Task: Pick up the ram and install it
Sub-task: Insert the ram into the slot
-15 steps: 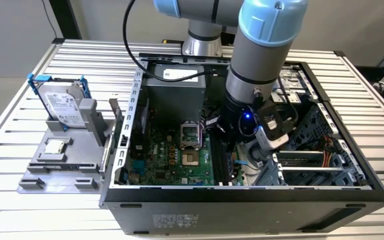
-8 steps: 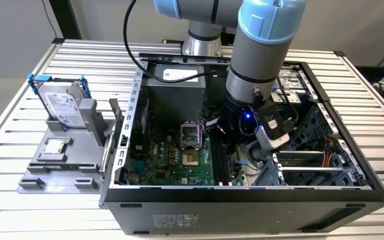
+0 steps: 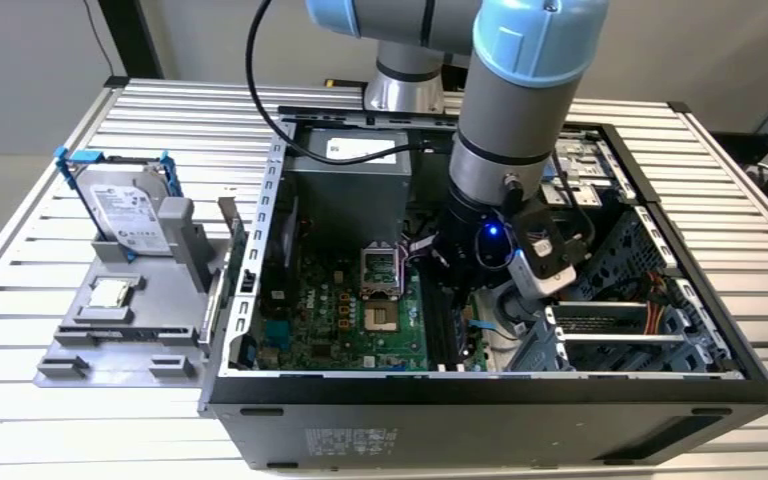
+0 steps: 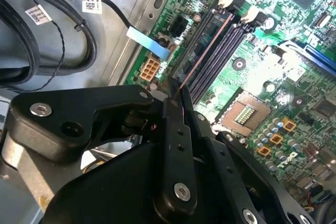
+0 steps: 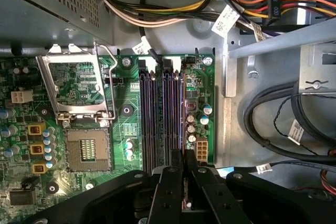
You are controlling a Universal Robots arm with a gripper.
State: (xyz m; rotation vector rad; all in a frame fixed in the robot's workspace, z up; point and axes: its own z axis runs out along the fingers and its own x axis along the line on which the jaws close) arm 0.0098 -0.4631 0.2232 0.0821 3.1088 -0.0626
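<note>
Ram stood on edge in the memory slots of the motherboard, seen edge-on in the second wrist view as a thin board with a pale pinkish top edge running away from my gripper. My gripper's black fingers were drawn in close together, nearly closed, at the near end of that stick; I couldn't tell whether they actually pinched it or just sat over it. In the first wrist view my gripper sat right above the near end of the slots, fingers narrow with only a slim gap between them.

In the exterior view my arm reached down into the open computer case, gripper end low over the green board, toward the exterior view's right of the CPU socket. Socket lay open with its metal frame lifted. Beside the slots were a small white connector and a few capacitors. Bundled coloured cables ran along the far side of the case, thick black cables looped in the bay next to the board.

Outside the case, on the slatted table at the exterior view's left, a silver hard drive in a blue frame stood upright on a grey fixture, well apart from my gripper.
</note>
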